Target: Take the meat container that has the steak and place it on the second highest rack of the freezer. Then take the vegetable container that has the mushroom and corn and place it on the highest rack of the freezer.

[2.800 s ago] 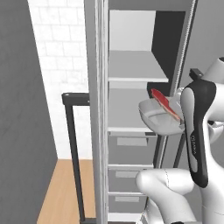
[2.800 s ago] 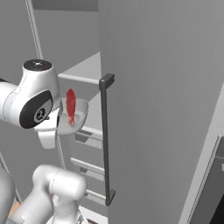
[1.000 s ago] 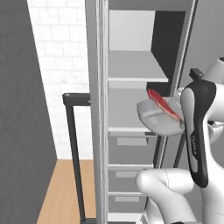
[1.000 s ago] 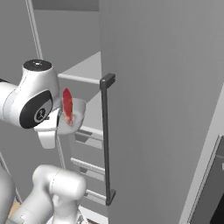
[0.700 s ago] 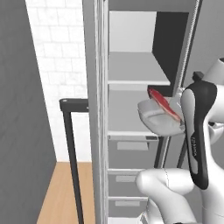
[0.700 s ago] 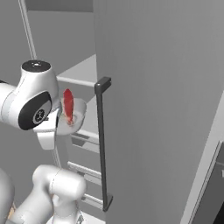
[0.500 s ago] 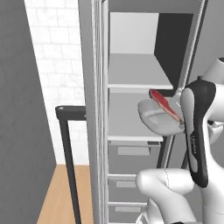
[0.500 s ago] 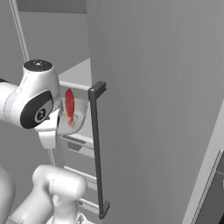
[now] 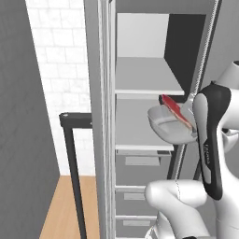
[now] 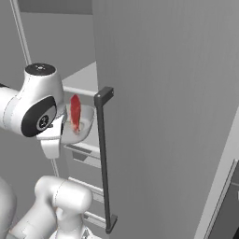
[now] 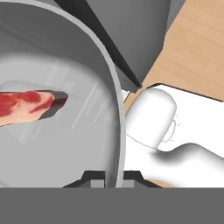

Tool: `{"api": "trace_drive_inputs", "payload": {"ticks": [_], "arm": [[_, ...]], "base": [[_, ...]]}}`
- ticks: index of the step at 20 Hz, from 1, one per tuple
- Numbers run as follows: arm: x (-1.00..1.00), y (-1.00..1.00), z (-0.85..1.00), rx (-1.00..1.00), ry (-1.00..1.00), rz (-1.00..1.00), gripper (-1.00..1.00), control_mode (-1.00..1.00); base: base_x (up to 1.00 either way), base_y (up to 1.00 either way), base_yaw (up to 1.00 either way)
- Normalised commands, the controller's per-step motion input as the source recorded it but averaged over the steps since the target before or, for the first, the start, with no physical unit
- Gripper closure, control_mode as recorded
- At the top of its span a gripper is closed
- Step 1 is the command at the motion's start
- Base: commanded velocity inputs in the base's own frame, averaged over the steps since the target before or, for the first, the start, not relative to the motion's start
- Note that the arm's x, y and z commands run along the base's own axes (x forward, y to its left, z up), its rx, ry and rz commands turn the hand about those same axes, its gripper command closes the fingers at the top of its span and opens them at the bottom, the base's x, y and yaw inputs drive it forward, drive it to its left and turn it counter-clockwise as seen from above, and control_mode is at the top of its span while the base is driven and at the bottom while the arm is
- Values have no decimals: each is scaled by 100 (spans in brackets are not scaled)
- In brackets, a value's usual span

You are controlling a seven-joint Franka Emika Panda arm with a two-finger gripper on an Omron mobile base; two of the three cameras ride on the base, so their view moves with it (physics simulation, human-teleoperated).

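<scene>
End effector (image 11: 114,180): clamped on the rim of the meat container; the two dark tips sit on either side of the rim at the bottom of the hand view.
Meat container (image 9: 169,125): grey bowl, tilted, held in the air at the front of the open freezer, level with the gap between two shelves.
Steak (image 9: 173,109): red slab lying against the inside of the container, near its upper edge; in the hand view it lies across the grey bottom.
Freezer shelves (image 9: 148,84): flat grey racks stacked one above another; the container hangs just below the one pointed at and above the next.
Freezer door (image 10: 177,116): swung open, its grey face towards the right base camera.
Door handle (image 10: 104,154): dark vertical bar just beside the container.
Floor (image 9: 60,210): light wood.
</scene>
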Motion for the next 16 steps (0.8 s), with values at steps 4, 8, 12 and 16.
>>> {"api": "trace_drive_inputs", "payload": {"ticks": [4, 8, 12, 16], "arm": [[10, 30, -5, -2, 0, 0, 100, -100], [56, 49, -23, -2, 0, -6, 100, -100], [76, 7, -29, 0, -1, -17, 100, -100], [64, 0, -44, 2, -2, -17, 100, -100]], "base": [[4, 16, 0], [0, 0, 0], [0, 0, 0], [0, 0, 0]]}}
